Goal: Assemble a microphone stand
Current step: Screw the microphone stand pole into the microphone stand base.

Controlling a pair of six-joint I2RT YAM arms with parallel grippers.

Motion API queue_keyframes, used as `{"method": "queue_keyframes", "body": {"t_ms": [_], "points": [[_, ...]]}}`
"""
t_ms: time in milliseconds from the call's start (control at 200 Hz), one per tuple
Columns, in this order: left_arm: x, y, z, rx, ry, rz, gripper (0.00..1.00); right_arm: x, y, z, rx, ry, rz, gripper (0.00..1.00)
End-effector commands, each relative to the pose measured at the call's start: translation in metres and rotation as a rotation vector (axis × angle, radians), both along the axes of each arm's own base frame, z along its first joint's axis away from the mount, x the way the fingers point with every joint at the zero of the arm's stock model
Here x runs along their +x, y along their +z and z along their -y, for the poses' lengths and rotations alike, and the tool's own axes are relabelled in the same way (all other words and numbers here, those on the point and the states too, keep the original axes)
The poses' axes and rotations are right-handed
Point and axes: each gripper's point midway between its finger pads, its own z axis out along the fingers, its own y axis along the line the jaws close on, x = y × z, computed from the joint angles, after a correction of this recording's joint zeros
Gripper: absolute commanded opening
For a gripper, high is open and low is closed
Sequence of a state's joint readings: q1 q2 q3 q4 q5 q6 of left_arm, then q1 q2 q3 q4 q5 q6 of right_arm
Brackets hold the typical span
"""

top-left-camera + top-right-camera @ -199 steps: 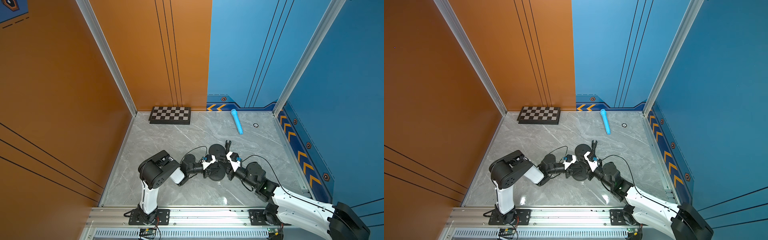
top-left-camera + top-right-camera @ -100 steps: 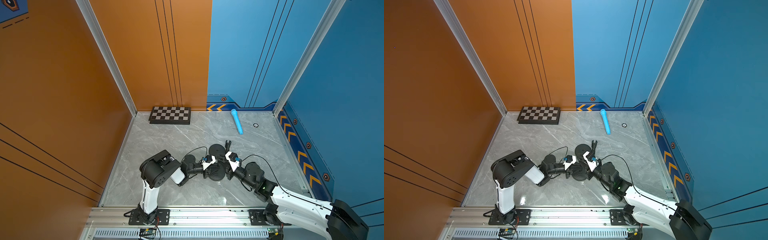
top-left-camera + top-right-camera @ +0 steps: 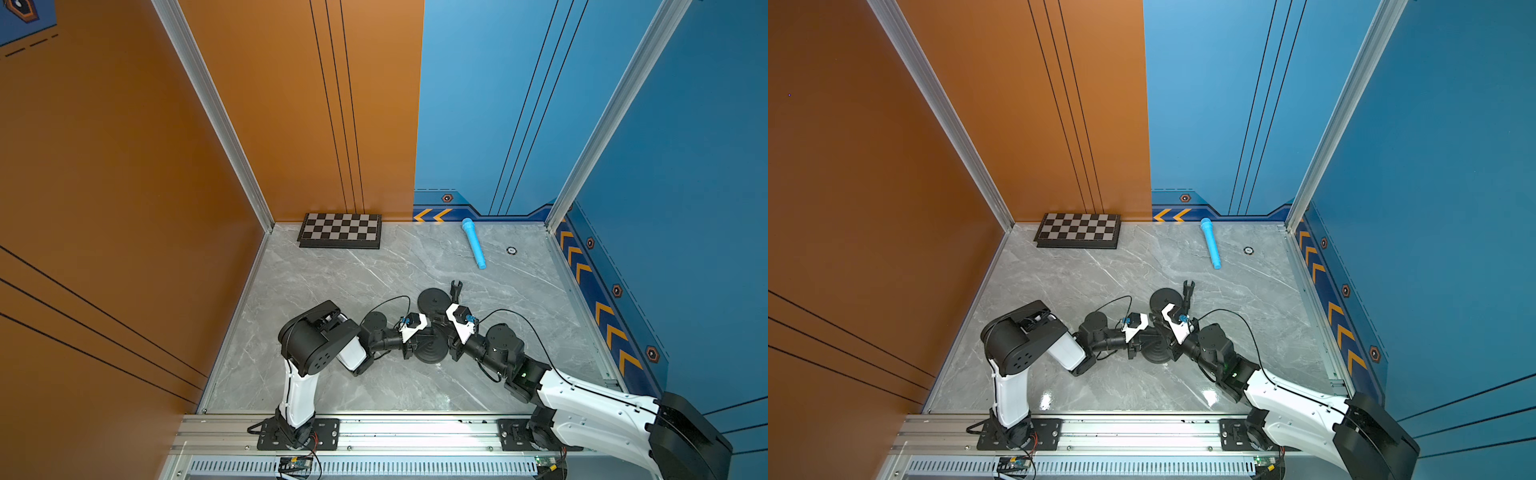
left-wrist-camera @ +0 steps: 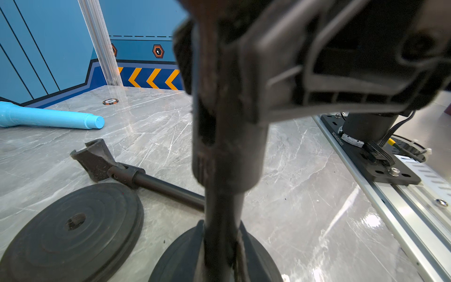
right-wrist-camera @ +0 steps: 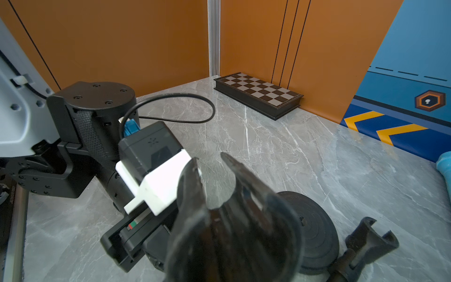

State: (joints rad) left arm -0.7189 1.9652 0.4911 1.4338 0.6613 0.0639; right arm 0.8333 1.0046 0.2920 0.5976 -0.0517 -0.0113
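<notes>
The left pincer (image 3: 411, 347), low, and the right pincer (image 3: 452, 341), just below the clip (image 5: 219, 195), both appear clamped narrow on the upright pole (image 4: 224, 158). The pole stands in the round base (image 3: 432, 355) at 6 o'clock on the surface (image 3: 332, 291). An off-axis twist could jam the pole, or tip the base against the spare disc (image 3: 432, 299) at its 12 o'clock.

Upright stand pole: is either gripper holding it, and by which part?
Both. The right gripper is shut on the upright pole high up, just under the clip; the left gripper grips it too, exact spot hidden.
</notes>
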Motion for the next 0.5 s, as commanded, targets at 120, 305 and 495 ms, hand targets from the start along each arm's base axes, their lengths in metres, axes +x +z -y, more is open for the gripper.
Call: {"method": "queue_keyframes", "body": {"t_ms": [120,305,495], "points": [[0.037,-0.017,-0.019,0.028,0.162,-0.076,0.25,-0.023,-0.066,-0.001,-0.233,0.069,-0.181,0.0],[0.038,-0.007,-0.02,0.017,0.169,-0.04,0.31,-0.021,-0.08,0.003,-0.259,0.038,-0.201,0.0],[0.036,0.004,-0.013,-0.01,0.138,-0.042,0.31,-0.02,-0.089,0.013,-0.27,-0.008,-0.207,0.0]]}}
